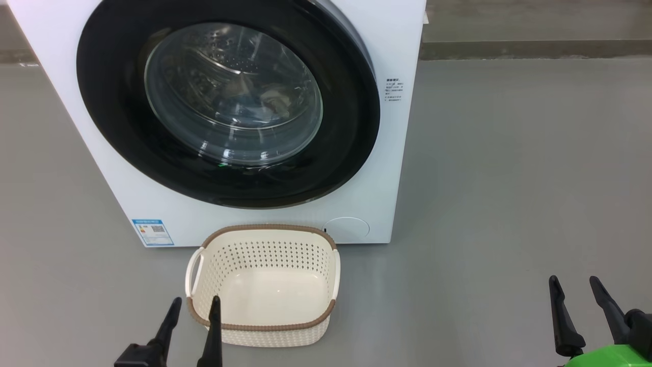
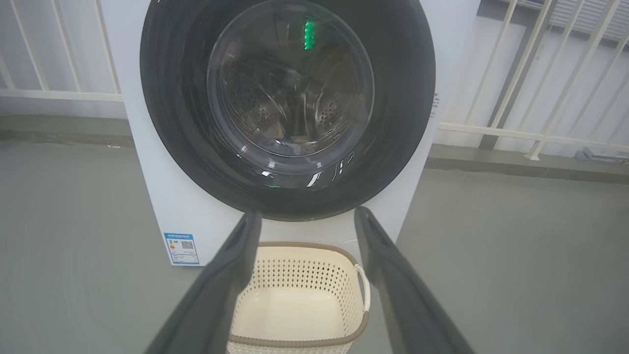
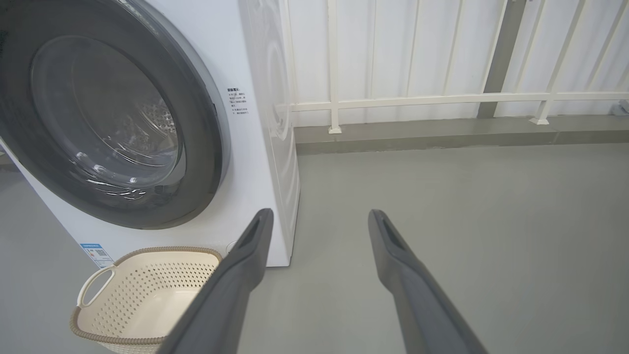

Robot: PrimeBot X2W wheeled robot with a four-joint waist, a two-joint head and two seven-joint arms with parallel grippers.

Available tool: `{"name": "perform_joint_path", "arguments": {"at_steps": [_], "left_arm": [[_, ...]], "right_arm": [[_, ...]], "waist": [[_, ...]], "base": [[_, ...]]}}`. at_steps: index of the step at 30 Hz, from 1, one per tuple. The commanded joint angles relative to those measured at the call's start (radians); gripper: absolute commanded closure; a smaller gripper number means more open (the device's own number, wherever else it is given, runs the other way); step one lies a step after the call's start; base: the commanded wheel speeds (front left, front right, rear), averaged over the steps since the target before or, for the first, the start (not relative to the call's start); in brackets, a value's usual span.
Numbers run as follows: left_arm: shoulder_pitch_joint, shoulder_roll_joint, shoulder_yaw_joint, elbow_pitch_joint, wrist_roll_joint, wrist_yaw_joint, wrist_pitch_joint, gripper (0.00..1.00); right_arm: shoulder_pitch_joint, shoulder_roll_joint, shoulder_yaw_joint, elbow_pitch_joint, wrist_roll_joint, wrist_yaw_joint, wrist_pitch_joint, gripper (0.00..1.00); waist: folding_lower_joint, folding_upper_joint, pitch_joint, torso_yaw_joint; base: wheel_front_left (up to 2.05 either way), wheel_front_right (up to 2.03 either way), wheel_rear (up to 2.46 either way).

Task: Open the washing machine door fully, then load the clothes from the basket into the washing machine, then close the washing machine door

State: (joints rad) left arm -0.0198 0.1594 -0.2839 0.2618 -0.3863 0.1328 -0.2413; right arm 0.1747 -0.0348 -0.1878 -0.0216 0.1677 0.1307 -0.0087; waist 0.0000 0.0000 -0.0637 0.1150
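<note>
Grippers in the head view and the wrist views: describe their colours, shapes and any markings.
The left gripper has two long, slim black fingers that taper to blunt tips and rise from a black block base. The right gripper matches it, with thicker rounded finger roots above a bright green casing. Close up, the fingers look matte dark grey, with a shallow groove near each tip.

Grey floor (image 1: 509, 178) under 1 washing machine (image 1: 392, 168) and 1 basket (image 1: 265, 255), perhaps touching
</note>
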Motion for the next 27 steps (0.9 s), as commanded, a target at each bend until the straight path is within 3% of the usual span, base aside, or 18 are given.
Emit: {"name": "perform_joint_path", "arguments": {"at_steps": [1, 23, 24, 27], "left_arm": [[-0.024, 0.017, 0.032, -0.031, -0.003, 0.006, 0.0, 0.0], [-0.019, 0.031, 0.012, -0.051, -0.01, 0.014, 0.008, 0.0], [0.004, 0.015, -0.019, -0.022, -0.006, 0.008, 0.01, 1.0], [0.012, 0.007, -0.024, -0.001, -0.009, 0.008, 0.011, 1.0]], "right_arm": [[-0.019, -0.015, 0.021, -0.026, 0.004, 0.0, -0.001, 0.0], [-0.015, -0.015, 0.023, -0.017, 0.013, 0.0, -0.005, 0.0], [0.0, 0.001, 0.0, 0.007, 0.009, 0.0, -0.001, 1.0], [0.0, 0.011, 0.001, 0.045, 0.011, 0.0, 0.0, 1.0]], "waist": [[0.0, 0.0, -0.001, 0.0], [0.0, 0.0, -0.001, 0.005], [0.0, 0.0, -0.001, 0.004], [0.0, 0.0, -0.001, 0.005]], "base": [[0.0, 0.0, 0.0], [0.0, 0.0, 0.0], [0.0, 0.0, 0.0], [0.0, 0.0, 0.0]]}}
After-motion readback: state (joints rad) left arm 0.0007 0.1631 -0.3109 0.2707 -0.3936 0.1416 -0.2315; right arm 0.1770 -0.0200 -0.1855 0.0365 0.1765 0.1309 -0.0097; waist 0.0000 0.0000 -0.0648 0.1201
